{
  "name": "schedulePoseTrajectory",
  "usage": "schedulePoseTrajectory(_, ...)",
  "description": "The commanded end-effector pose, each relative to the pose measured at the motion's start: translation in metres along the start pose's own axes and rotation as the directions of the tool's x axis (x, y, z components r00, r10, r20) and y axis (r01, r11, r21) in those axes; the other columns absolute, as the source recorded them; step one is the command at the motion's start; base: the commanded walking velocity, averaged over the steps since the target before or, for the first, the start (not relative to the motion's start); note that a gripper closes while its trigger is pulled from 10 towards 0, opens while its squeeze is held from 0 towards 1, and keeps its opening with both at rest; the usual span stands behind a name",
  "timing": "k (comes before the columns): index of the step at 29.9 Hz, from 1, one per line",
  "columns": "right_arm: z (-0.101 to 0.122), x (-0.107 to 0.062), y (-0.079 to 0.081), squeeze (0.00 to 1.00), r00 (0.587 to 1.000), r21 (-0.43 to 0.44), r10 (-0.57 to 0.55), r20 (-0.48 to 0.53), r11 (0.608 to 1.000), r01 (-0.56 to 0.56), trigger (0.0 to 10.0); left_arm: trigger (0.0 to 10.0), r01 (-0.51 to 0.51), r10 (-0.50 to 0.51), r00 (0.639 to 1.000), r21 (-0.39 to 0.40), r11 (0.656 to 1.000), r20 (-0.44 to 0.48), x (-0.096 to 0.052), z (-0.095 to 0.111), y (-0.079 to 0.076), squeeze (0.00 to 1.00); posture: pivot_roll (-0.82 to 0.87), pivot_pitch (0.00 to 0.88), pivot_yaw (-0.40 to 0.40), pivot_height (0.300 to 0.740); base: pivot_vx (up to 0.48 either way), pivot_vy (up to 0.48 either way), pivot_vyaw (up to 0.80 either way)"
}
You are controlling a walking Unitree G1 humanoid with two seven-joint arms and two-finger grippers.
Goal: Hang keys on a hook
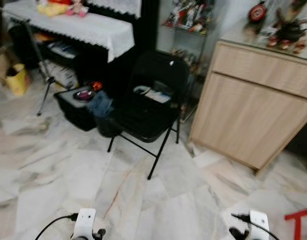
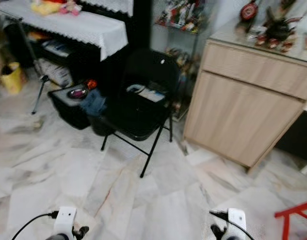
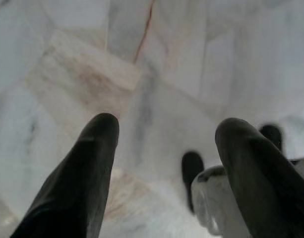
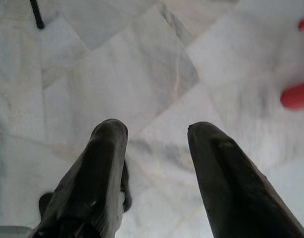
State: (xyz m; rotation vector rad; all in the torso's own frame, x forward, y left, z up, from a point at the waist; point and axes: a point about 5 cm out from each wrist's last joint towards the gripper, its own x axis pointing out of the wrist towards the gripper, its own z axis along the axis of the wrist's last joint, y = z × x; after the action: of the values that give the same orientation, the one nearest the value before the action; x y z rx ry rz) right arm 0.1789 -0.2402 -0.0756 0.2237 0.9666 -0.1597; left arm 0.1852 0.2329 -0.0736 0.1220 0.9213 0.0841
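My left gripper [image 3: 169, 126] hangs low over the marble floor [image 1: 158, 200], open, with nothing between its black fingers [image 3: 92, 163]. My right gripper [image 4: 157, 130] also points down at the floor, open and empty. The white wrist of the left arm [image 1: 85, 223] and that of the right arm [image 1: 257, 223] sit at the bottom edge of the eye views. On the seat of a black folding chair [image 1: 143, 117] straight ahead lie some small flat papers or cards [image 1: 154, 94]. The picture is blurred.
A light wooden cabinet [image 1: 253, 107] with ornaments on top stands at the right. A table with a white lace cloth [image 1: 88, 25] is at the back left, with a black box [image 1: 75, 107], a tripod [image 1: 43, 85] and a yellow bag [image 1: 17, 79] near it. A red stool [image 1: 299, 220] is at the near right.
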Motion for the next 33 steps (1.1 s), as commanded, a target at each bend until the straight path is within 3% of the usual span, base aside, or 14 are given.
schedulePoseTrajectory(1, 0.0007, -0.0015, -0.0065, 0.00, 1.000, -0.003, -0.021, -0.001, 1.000, 0.021, 10.0, 10.0, 0.026, -0.026, 1.000, 0.002, 1.000, -0.006, 0.0009, 0.0009, -0.0069, 0.00, 0.07, 0.000, -0.033, 0.740, 0.000, 0.000, -0.70)
schedulePoseTrajectory(20, 0.0005, -0.0017, -0.0076, 0.00, 0.999, 0.007, -0.037, 0.010, 0.999, 0.037, 10.0, 10.0, 0.030, -0.030, 1.000, 0.006, 1.000, -0.004, 0.0009, 0.0008, -0.0079, 0.00, 0.07, 0.000, -0.032, 0.740, 0.000, 0.000, -0.68)
schedulePoseTrajectory(26, 0.0004, -0.0016, -0.0070, 0.00, 0.999, 0.017, -0.043, 0.021, 0.999, 0.042, 10.0, 10.0, 0.026, -0.026, 1.000, 0.025, 0.999, 0.014, 0.0015, 0.0061, -0.0050, 0.00, 0.08, 0.000, -0.027, 0.740, 0.000, 0.000, 0.00)
schedulePoseTrajectory(33, -0.0001, -0.0014, -0.0060, 0.00, 0.999, 0.026, -0.043, 0.025, 0.999, 0.042, 10.0, 10.0, 0.021, -0.022, 0.999, 0.041, 0.999, 0.027, 0.0020, 0.0099, -0.0042, 0.00, 0.08, 0.000, -0.022, 0.740, 0.000, -0.372, 0.00)
